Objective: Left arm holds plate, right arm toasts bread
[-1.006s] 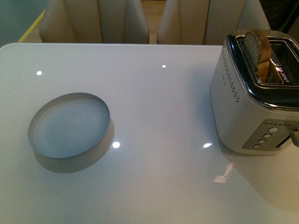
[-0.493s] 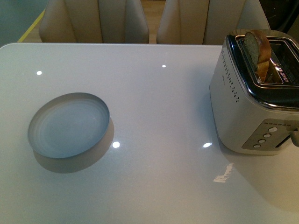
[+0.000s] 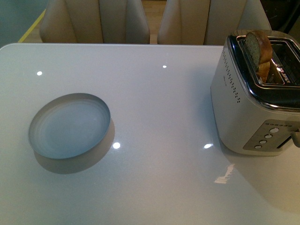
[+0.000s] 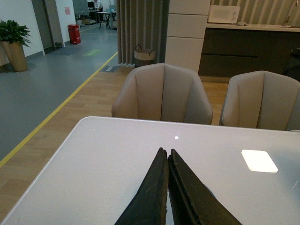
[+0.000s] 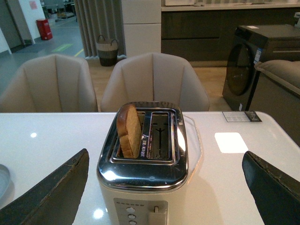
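Observation:
The pale blue-white plate (image 3: 69, 125) lies bare on the white table (image 3: 159, 108), left of centre. One slice of brown bread (image 3: 259, 51) stands upright in the near-left slot of a cream and chrome toaster (image 3: 255, 93) at the right. No arm shows in the front view. In the left wrist view my left gripper (image 4: 165, 151) is shut on nothing, its tips over bare tabletop, and the plate is mostly hidden behind the fingers in that picture. My right gripper (image 5: 165, 154) stands wide open, a finger on either side of the toaster (image 5: 143, 187), behind its lever end, with the bread (image 5: 129, 131) ahead of it.
Two beige chairs (image 3: 98, 21) stand at the table's far edge. The toaster's lever (image 5: 153, 216) and buttons face my right gripper. A sliver of the plate's rim (image 5: 2, 180) shows in the right wrist view. A dark appliance (image 5: 255, 61) stands off the table beyond.

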